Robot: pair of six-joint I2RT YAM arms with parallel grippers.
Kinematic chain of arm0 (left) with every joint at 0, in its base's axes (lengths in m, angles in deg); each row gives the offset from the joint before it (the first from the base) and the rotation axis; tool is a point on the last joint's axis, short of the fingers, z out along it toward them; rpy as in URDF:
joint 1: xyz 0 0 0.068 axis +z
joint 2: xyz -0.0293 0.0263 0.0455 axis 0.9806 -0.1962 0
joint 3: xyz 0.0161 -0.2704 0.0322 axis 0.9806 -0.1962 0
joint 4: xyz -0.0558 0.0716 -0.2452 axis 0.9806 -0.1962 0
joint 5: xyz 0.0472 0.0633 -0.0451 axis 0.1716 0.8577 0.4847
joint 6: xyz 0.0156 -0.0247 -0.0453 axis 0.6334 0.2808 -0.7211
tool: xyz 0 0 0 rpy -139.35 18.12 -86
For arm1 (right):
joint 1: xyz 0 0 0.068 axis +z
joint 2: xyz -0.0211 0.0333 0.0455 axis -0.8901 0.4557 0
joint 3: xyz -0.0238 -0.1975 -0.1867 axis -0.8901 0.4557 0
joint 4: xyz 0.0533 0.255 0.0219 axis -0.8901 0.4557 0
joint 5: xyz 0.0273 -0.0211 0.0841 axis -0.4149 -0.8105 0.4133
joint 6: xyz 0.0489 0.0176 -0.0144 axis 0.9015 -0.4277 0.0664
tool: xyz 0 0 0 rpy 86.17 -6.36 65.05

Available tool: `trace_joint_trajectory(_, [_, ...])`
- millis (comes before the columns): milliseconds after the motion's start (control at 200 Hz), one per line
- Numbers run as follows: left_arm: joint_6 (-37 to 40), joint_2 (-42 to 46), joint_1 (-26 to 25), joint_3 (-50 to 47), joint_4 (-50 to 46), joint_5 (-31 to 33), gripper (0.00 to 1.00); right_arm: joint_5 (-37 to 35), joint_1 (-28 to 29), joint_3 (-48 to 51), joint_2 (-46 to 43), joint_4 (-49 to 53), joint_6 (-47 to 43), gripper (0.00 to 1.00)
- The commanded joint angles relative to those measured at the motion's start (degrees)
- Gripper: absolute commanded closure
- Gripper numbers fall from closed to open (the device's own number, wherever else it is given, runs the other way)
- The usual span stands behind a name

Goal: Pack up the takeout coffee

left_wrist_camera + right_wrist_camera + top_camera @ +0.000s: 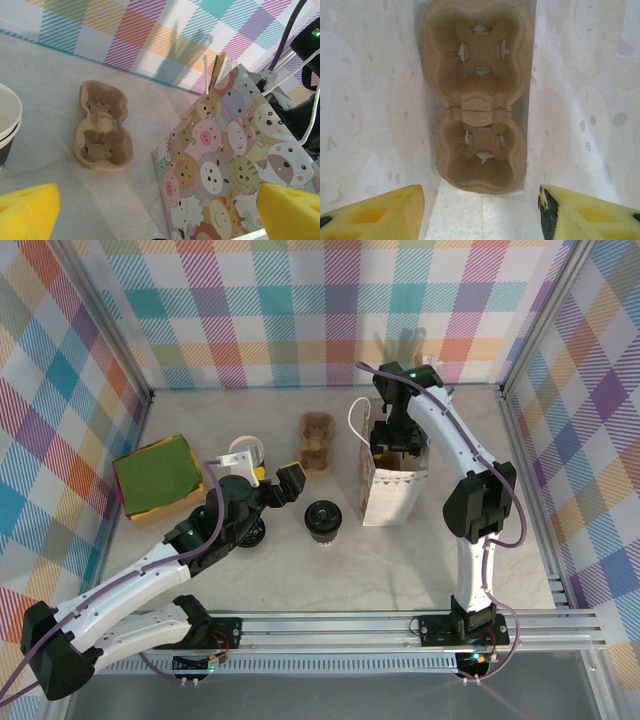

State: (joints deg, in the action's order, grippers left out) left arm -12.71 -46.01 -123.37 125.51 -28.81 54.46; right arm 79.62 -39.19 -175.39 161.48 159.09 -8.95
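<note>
The takeout coffee [323, 518], a small dark cup with a round black lid, stands upright on the table between the arms. My left gripper [275, 480] hangs open just left of it, holding nothing; its yellow fingertips [27, 210] frame the bottom corners of the left wrist view. The paper bag [390, 490] with cartoon animals [235, 165] stands upright to the cup's right. My right gripper [395, 445] is down in the bag's mouth, open [480, 210] and empty. A brown cardboard cup carrier [477, 100] lies on the bag's floor below it.
A second brown cup carrier [318, 440] [102, 127] lies on the table behind the coffee. White lidless cups [245, 452] [7, 120] stand beside my left wrist. A green, red and yellow stack [158, 475] lies at the far left. Checked walls enclose the table.
</note>
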Motion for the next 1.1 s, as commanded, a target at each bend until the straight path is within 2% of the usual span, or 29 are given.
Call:
trace_joint_trajectory(0, [-0.23,0.97,0.46,-0.01,1.48,-0.56,0.0,-0.4,0.26,-0.92,-0.9,1.36,0.63,0.38])
trace_joint_trajectory(585, [-0.14,0.38,0.45,0.26,1.36,-0.74,0.0,-0.75,0.28,-0.76,-1.29,1.15,0.7,0.35])
trace_joint_trajectory(965, [-0.15,0.34,0.47,0.34,1.04,-0.68,0.0,-1.63,0.28,-1.21,-3.66,0.39,1.4,0.31])
trace_joint_trajectory(1095, [-0.22,0.31,0.43,0.39,1.1,-0.82,0.0,-2.23,0.28,-1.52,-4.73,-0.08,1.61,0.27])
